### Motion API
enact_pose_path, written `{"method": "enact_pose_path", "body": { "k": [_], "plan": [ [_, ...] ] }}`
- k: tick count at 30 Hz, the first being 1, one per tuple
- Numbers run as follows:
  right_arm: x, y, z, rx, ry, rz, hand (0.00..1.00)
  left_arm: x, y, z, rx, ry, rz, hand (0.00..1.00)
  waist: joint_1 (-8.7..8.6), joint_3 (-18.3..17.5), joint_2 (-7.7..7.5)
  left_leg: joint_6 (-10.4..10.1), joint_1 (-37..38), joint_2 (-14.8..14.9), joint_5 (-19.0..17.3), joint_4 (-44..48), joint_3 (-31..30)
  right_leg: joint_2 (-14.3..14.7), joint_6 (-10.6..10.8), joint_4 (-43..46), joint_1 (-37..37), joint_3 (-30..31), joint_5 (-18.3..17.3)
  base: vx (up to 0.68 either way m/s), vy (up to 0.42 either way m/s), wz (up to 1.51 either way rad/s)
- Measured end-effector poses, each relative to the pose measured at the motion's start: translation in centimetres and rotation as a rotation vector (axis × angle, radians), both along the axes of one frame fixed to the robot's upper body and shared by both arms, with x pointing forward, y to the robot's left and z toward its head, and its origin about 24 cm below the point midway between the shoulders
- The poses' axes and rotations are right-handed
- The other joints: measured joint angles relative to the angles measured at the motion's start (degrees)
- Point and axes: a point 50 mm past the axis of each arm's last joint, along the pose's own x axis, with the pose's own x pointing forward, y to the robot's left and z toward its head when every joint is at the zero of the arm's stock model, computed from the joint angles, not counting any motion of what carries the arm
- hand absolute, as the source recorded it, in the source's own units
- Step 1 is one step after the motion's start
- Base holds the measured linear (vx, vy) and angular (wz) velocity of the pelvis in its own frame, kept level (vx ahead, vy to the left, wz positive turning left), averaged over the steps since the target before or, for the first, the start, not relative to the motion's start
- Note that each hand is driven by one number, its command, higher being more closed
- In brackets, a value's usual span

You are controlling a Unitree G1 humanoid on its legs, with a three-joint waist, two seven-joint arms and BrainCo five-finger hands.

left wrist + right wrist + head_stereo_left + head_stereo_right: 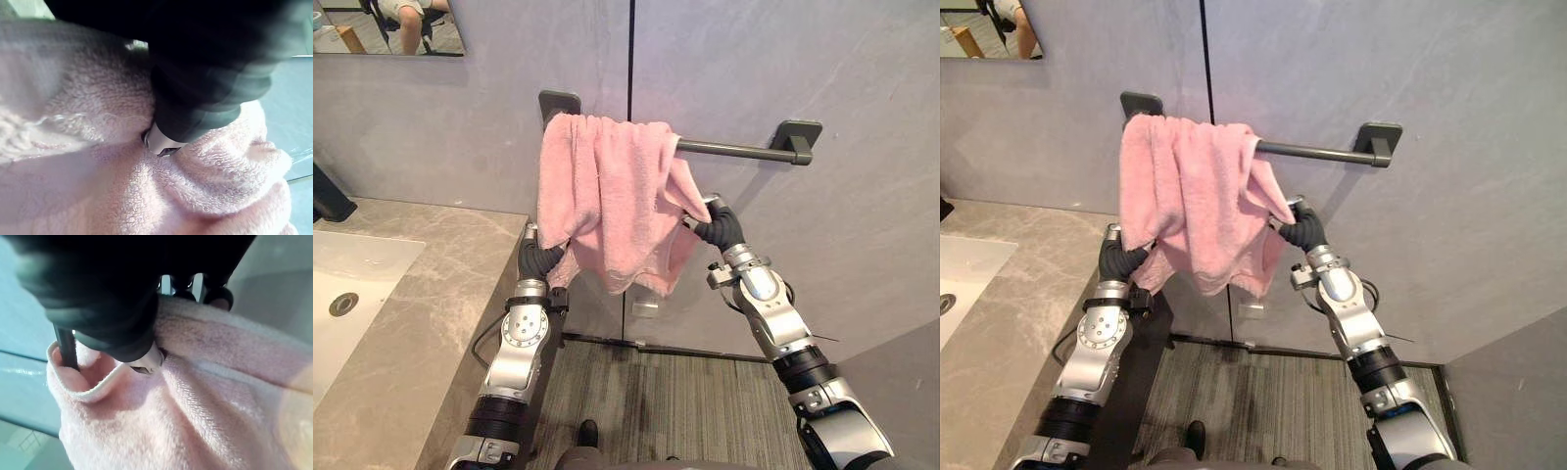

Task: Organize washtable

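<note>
A pink towel (pixel 607 201) hangs bunched over the left half of a dark wall bar (pixel 734 150). My left hand (pixel 540 257) reaches up under the towel's lower left edge, and the cloth (pixel 122 186) lies in folds around its dark cover (pixel 205 88). My right hand (pixel 717 223) is at the towel's right edge, just below the bar. Its thumb (pixel 144 360) presses into the cloth (pixel 205 396) with the fingertips (pixel 217 293) over the far side of the fold, so it is shut on the towel. The bar's rod (pixel 66 350) passes under the draped towel.
A grey marble counter (pixel 421 313) with a white sink basin (pixel 352 284) runs along the left, with a black faucet (pixel 328 201) at its back. A mirror (pixel 386 24) hangs at the upper left. Striped flooring (pixel 656 401) lies below the bar.
</note>
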Motion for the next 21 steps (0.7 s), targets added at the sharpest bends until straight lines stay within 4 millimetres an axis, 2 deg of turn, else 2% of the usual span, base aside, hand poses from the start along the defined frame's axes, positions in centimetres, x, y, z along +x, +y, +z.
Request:
{"method": "enact_pose_path", "body": {
  "k": [2,5,11,16,21],
  "plan": [
    [-0.1,-0.5,-0.2,0.014,0.007,-0.014,1.00,0.0,-0.1,0.0,0.002,0.001,-0.010,1.00,-0.13,0.01,0.01,-0.02,0.06,0.18,-0.02,0.00,0.12,0.09,-0.10,-0.01,-0.16,0.41,0.09,-0.01,-0.011,-0.13],
    [-0.2,-1.3,-0.5,0.065,0.026,-0.037,1.00,0.0,-0.3,-0.1,-0.002,0.004,-0.024,1.00,-1.19,0.02,0.04,-0.02,0.08,0.26,-0.02,0.03,0.19,0.17,-0.13,0.00,-0.20,0.51,0.11,0.00,-0.005,-0.02],
    [-0.5,-2.5,-1.0,0.127,0.049,-0.077,1.00,0.0,-1.2,-0.2,-0.022,0.008,-0.056,1.00,-1.55,0.06,0.14,-0.17,0.34,0.28,-0.16,0.26,1.06,0.15,-0.13,0.02,-0.35,1.26,0.11,0.01,-0.005,-0.07],
    [-0.5,-3.4,-1.7,0.139,0.078,-0.112,1.00,0.1,-1.7,-0.3,-0.027,0.011,-0.078,1.00,-1.79,0.06,0.96,-0.19,0.53,0.27,-0.20,0.23,1.48,0.14,-0.12,0.04,-0.43,1.61,0.12,0.00,-0.004,-0.02],
    [-0.4,-3.7,-2.7,0.138,0.118,-0.130,1.00,0.1,-2.0,-0.7,-0.047,0.025,-0.079,1.00,-2.88,0.06,1.52,-0.19,0.72,0.27,-0.21,-0.01,1.41,0.14,-0.10,0.01,-0.48,1.57,0.10,0.00,0.000,0.00]
  ]
}}
